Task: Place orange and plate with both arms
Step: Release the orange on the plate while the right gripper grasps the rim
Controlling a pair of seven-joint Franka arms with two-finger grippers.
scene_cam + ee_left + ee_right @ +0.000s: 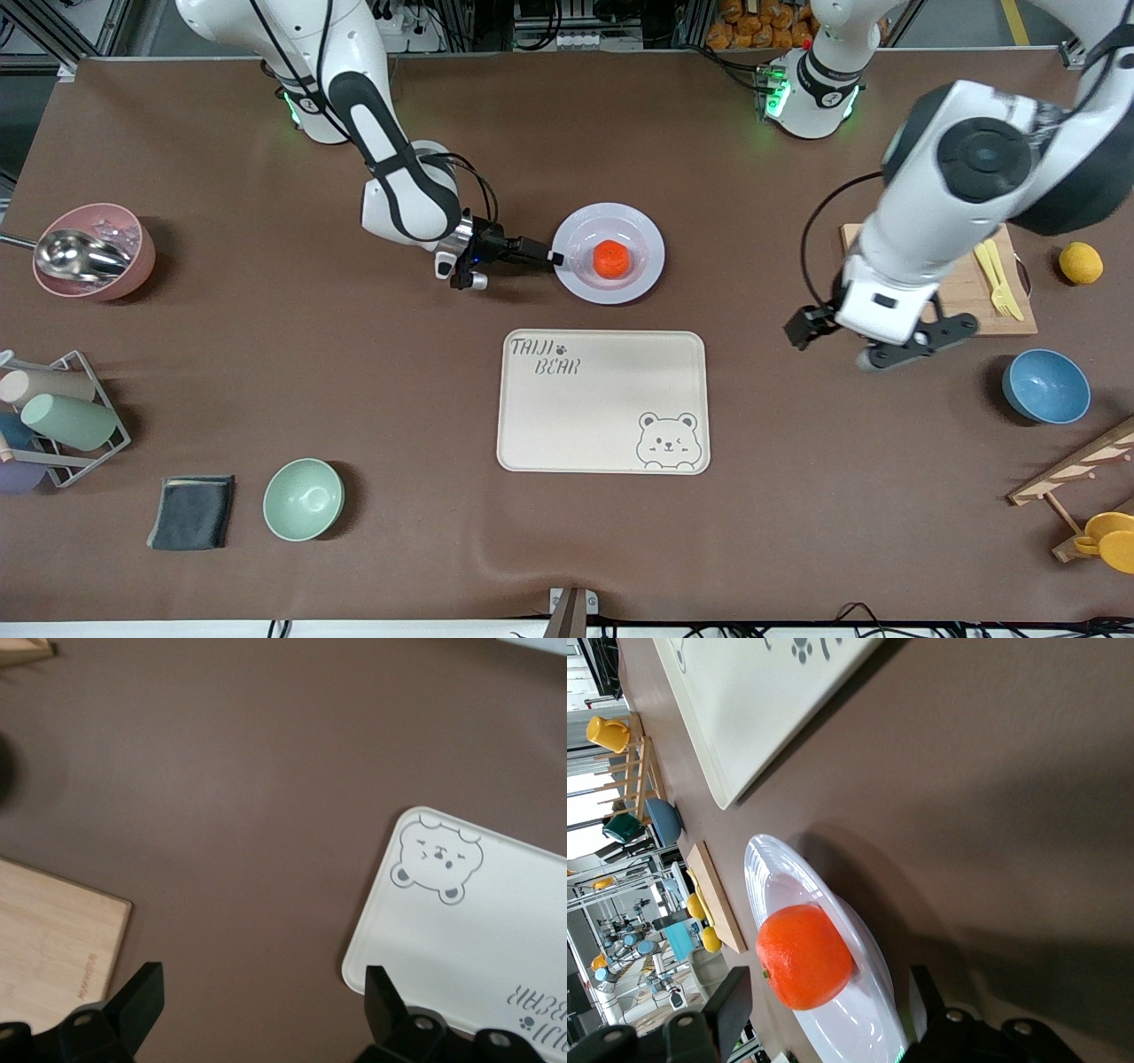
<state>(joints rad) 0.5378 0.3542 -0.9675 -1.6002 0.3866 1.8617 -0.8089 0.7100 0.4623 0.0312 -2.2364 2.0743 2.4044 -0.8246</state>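
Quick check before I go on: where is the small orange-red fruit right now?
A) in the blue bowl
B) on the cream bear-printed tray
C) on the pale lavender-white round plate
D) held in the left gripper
C: the small orange-red fruit sits in the middle of the pale lavender-white round plate, with the right gripper at the plate's rim and the cream bear-printed tray bare.

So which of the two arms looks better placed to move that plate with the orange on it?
The right arm, probably. Its right gripper is open at the rim of the plate holding the orange. The left gripper hangs open over bare table beside the cutting board.
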